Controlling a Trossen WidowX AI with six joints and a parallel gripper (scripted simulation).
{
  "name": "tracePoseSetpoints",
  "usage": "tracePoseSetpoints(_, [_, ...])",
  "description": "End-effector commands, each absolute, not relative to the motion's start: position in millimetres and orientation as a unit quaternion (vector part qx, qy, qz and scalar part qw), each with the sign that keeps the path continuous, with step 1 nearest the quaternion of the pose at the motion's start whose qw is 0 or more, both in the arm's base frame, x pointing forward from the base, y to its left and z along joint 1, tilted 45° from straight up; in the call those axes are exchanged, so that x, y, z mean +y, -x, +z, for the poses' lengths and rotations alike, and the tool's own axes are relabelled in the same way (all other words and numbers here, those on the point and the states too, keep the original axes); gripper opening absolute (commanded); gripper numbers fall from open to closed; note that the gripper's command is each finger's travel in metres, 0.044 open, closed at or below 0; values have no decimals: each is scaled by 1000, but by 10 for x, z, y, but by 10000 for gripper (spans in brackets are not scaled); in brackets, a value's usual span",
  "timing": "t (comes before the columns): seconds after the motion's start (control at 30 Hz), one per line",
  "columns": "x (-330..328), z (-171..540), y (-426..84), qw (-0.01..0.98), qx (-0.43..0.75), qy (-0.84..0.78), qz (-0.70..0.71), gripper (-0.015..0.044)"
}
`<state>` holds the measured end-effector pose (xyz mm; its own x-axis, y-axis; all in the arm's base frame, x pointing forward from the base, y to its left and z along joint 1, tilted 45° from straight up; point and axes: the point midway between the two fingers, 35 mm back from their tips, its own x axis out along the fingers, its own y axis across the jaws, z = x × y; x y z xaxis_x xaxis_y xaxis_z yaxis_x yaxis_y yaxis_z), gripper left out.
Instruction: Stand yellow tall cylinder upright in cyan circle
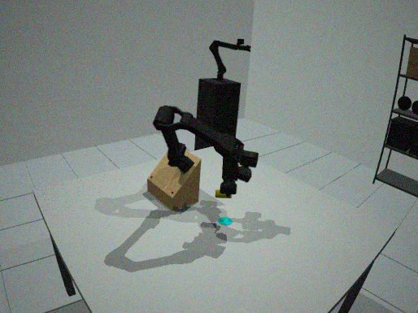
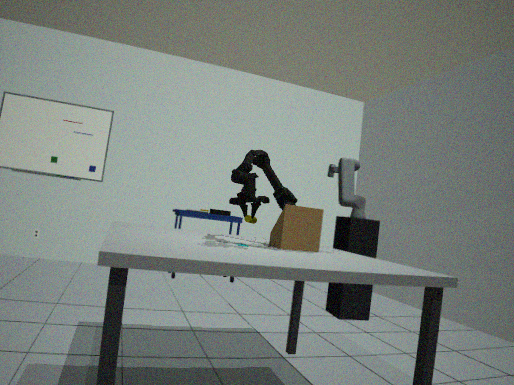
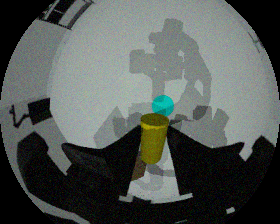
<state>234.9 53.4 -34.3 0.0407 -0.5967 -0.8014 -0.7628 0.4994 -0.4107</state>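
Grey counter (image 1: 285, 263), cyan circle (image 1: 224, 221) below. My tool (image 1: 226, 192), part-closed, grips the yellow cylinder (image 3: 153, 137) aloft. Descending off-centre could land it outside the circle or topple it.

White table (image 1: 285, 271) carries a tan wooden block (image 1: 175, 185) toward its far edge; cyan circle (image 1: 224, 221) lies flat near centre (shadows surround it).

The whiteboard (image 2: 54, 137) carries short red and blue lines of writing, too small to read.
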Motion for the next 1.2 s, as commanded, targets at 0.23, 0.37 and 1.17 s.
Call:
tracePoseSetpoints(0.23, [507,-411,-2319,536,693,470,106,105])
tracePoseSetpoints(0.37, [496,-437,-2309,540,695,461,116,105])
tracePoseSetpoints(1.17, [449,-575,-2259,568,693,409,173,105])
